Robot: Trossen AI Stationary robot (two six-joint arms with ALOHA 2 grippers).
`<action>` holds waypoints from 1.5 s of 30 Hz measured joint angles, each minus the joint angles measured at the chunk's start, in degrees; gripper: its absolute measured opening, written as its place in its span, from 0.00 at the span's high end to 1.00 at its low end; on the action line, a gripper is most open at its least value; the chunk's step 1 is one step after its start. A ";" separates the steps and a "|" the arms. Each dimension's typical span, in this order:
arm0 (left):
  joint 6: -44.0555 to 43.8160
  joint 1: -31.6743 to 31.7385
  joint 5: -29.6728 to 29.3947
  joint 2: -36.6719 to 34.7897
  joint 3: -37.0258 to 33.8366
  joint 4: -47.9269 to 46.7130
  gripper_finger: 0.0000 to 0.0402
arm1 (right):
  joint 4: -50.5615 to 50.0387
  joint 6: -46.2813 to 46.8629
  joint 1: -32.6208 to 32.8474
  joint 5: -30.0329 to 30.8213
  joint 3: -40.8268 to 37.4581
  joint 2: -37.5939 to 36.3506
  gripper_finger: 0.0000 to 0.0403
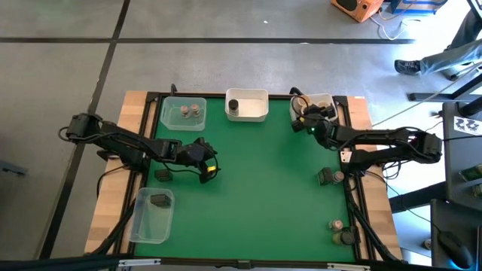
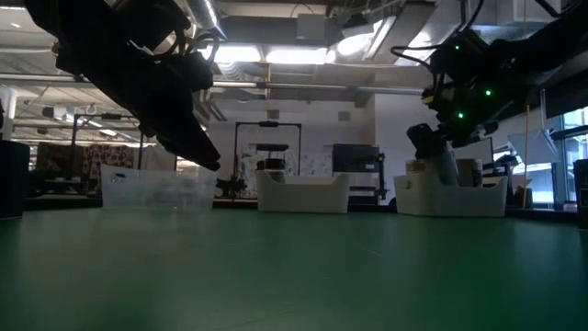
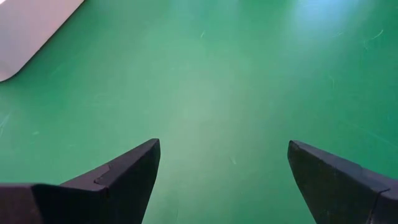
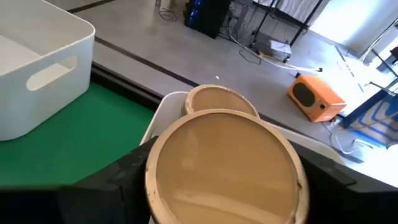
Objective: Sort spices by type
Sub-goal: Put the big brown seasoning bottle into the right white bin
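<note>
My right gripper [image 1: 306,120] is shut on a round jar with a tan lid [image 4: 227,165], above the white tub at the far right [image 1: 322,101]. A second tan-lidded jar [image 4: 214,99] stands in that tub. My left gripper [image 1: 207,164] is open and empty over the bare green mat [image 3: 217,93]. Two jars with grey-brown lids [image 1: 190,111] stand in the clear tub at the far left. A dark cylinder [image 1: 233,105] stands in the white middle tub. A dark blocky one [image 1: 160,200] lies in the clear near-left tub. My right gripper pinches the tan-lidded jar between its two fingers, one finger [image 4: 124,171] on each side of the jar, just below the lid's rim [image 4: 152,174]. The wide lid hides the place of contact. The fingers reach in mostly from the side. The jar is tilted and lifted clear over the far right tub.
A dark blocky spice [image 1: 162,175] lies loose on the mat near my left arm. Several more small containers stand along the right edge [image 1: 330,177] and at the near right corner [image 1: 343,232]. The middle of the mat is bare.
</note>
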 joint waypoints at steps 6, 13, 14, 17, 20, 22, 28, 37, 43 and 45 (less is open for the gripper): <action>0.65 0.00 0.00 0.00 0.01 0.04 0.16 | -0.13 3.70 0.00 -0.50 -1.64 0.04 0.31; -0.34 0.00 0.00 0.00 0.01 0.07 0.16 | -0.79 8.86 0.00 -0.42 -2.29 0.07 0.30; -0.36 0.00 -0.02 0.00 0.01 0.07 0.16 | -0.79 9.10 0.00 -0.42 -2.29 0.07 0.30; -0.67 0.00 0.00 0.00 0.01 0.04 0.16 | -0.84 9.28 0.00 -0.51 -2.29 0.07 0.29; -0.71 0.00 0.00 0.00 0.01 0.04 0.16 | -1.10 9.28 0.00 -0.66 -2.29 0.07 0.29; -0.77 0.00 0.00 0.00 0.00 0.04 0.16 | -1.16 9.26 0.00 -0.89 -2.29 0.07 0.29; -1.10 0.00 0.00 0.00 0.00 0.04 0.16 | -1.82 9.33 0.00 -2.40 -2.29 0.07 0.29; -1.25 0.00 0.00 0.00 -0.01 0.02 0.16 | -2.12 9.35 -0.02 -2.84 -2.29 0.07 0.24; -1.91 0.00 0.00 0.00 -0.01 -0.04 0.16 | -1.49 7.78 0.11 -0.71 -2.29 -0.01 0.13; -1.92 0.00 0.00 0.00 0.01 -0.06 0.16 | -1.64 6.69 0.13 -0.79 -1.85 -0.63 0.11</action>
